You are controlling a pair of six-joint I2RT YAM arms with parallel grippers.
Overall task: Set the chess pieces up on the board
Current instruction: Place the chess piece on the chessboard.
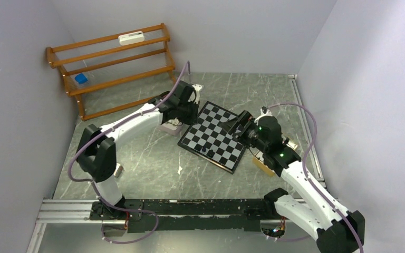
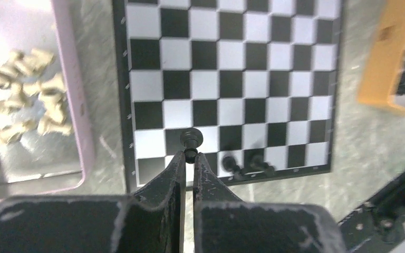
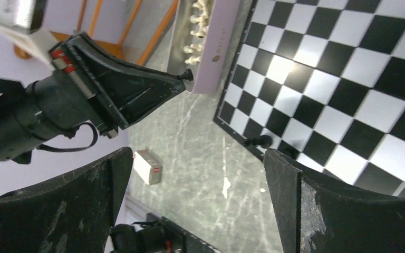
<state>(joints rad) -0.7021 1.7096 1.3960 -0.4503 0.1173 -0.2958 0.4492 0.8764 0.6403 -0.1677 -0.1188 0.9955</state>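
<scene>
Left wrist: left pincer (image 2: pixel 190 157) clamps black piece (image 2: pixel 191 138), partly hidden.

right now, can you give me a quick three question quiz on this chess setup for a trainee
1. True or false: the right gripper is shut on a chess piece.
2. Which tray holds the cream-white pieces? A pink, B orange, C blue.
3. Fill in: the left gripper pinches a ___ piece at its fingertips.
Key: 1 false, its jaws stand wide apart and empty. 2 A, the pink tray. 3 black: it holds a black piece.
</scene>
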